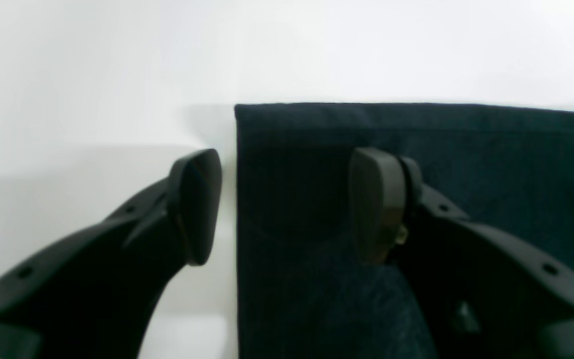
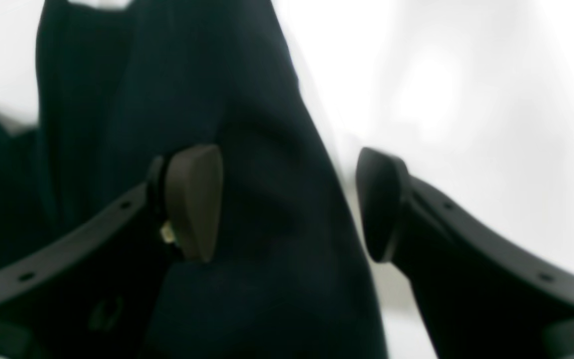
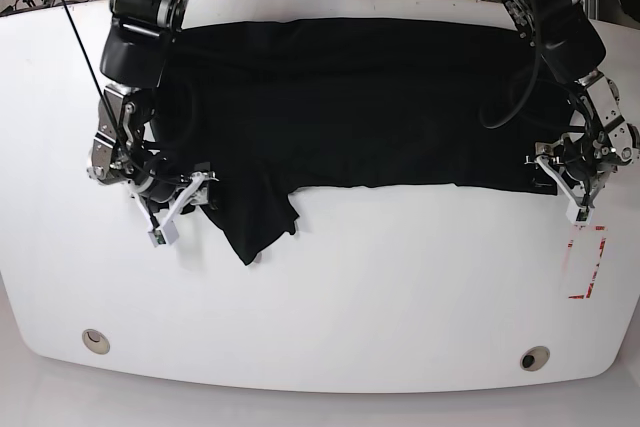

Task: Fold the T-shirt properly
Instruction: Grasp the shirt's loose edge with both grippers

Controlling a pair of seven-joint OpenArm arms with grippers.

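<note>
Left gripper [image 1: 287,207]: jaws parted, nothing gripped, one finger over black cloth, the other over white table [image 1: 92,65] beyond the side edge, near a squared, hemmed corner. Right gripper [image 2: 287,204]: likewise parted and empty, its fingers straddling a slanting edge. Shirt [image 3: 380,97]: black, one piece, spread wide across the far part of the table between and beneath both arms, a pointed flap jutting nearer on the right arm's side. Likely faults: a pinch too shallow, the cloth being thin at its edge, would let a corner slip; a pinch too deep would bunch it; arms lifting unevenly would skew the fold, the right edge lying aslant; the loose flap, if left unsmoothed, could crease beneath. Edges: near hem roughly straight toward the left arm, broken by the flap; far side close to the table's far edge, little room there. Open room: broad bare white surface on the near side.
</note>
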